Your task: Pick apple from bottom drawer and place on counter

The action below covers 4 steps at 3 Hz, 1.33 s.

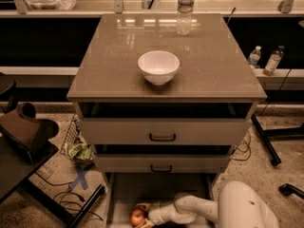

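1. The arm (190, 208) is made of smooth, rounded, glossy white segments.
2. A bulky white domed housing (247, 207) fills the lower right of the frame.
3. The tool (145, 217), at bottom centre, is tan, darker than the arm.

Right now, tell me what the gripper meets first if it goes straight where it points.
The apple. The gripper, low in the bottom drawer, points toward the picture's left at it; they look nearly touching, though depth is unclear.
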Tool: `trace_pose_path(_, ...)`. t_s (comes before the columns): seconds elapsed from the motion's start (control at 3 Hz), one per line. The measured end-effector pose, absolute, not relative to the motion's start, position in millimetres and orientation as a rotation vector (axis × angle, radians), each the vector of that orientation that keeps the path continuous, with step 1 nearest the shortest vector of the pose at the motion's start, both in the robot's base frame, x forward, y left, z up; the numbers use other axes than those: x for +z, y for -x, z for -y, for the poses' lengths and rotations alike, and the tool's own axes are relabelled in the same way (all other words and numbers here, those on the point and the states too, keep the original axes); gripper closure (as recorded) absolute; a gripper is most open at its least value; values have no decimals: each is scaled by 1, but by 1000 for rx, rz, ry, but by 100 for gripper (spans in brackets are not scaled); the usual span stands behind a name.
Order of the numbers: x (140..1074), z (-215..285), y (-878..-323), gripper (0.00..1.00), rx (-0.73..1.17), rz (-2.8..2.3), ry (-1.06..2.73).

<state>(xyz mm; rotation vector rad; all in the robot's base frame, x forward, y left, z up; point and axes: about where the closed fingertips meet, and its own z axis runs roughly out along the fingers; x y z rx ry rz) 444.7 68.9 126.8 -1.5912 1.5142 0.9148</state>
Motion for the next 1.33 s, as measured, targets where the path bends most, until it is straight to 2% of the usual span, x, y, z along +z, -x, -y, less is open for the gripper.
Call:
trace_pose_path(0.33,126,-71,-443,73,921,-1512,1591)
trace_pose_path(0.67,126,-73,-441,96,924,-1511,1591)
trace_pose_path(1.0,136,-69,-436,100,914,-1513,1584)
trace_pose_path(1.33,183,-55,-434,100,883,-1480,1538)
